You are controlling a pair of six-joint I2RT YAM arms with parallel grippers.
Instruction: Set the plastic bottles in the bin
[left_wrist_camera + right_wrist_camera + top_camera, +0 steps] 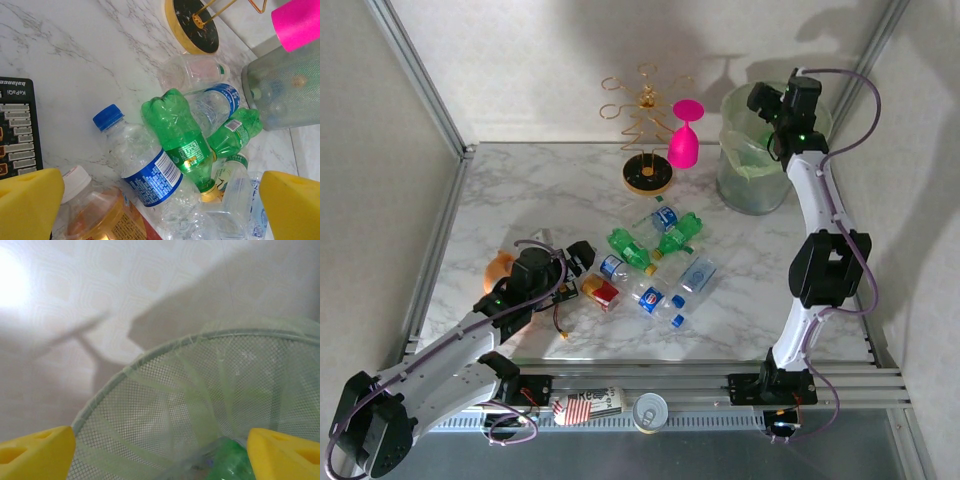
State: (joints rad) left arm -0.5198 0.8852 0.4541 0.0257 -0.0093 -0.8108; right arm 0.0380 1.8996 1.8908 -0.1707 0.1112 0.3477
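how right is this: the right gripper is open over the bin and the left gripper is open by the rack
One slip: the left gripper is open by the bottles, not the rack; the left wrist view shows it.

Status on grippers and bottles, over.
Left gripper open over bottle pile. Right gripper open above bin, green bottle inside. Pink glass close beside bin.

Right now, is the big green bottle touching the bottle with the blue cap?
Touching. In the left wrist view the green bottle lies against the blue-capped bottle, with no gap between them.
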